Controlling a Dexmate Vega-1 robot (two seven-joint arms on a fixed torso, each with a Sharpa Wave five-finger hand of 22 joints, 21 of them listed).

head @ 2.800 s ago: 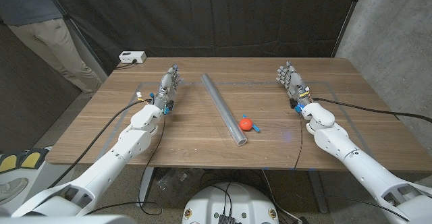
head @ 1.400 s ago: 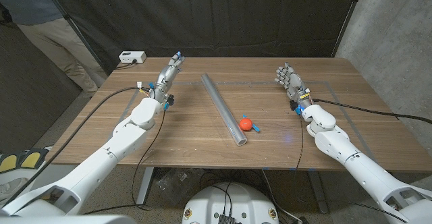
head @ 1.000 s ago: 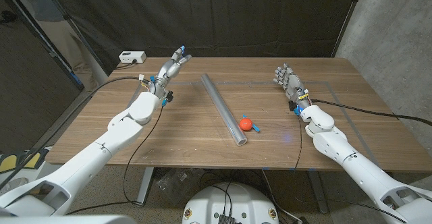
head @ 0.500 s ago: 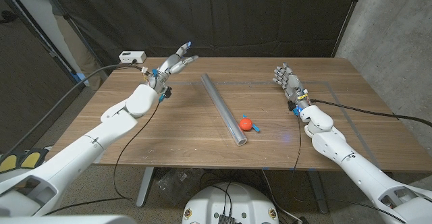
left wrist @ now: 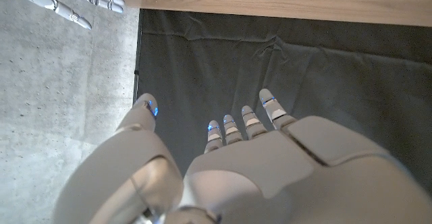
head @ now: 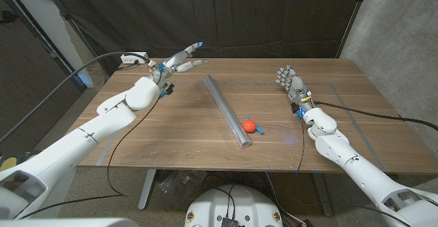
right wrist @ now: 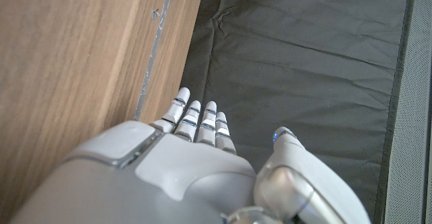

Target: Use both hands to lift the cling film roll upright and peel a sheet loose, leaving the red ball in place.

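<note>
Cling film roll (head: 226, 111): lying flat mid-counter, untouched.
Red ball (head: 250, 126): touching the roll's near end, so tipping it up could nudge it.
Left hand (head: 179, 62): raised, fingers spread, holding nothing.
Right hand (head: 291, 83): fingers apart, holding nothing, well off to the roll's side.

Bare desk (head: 171, 128) lies open on both sides of the cling film roll (head: 226, 109), which lies slantwise across the middle. The red ball (head: 250, 126) sits just beside the roll's near end on the right, crowding that side. The roll's far end has free wood all round it.
</note>
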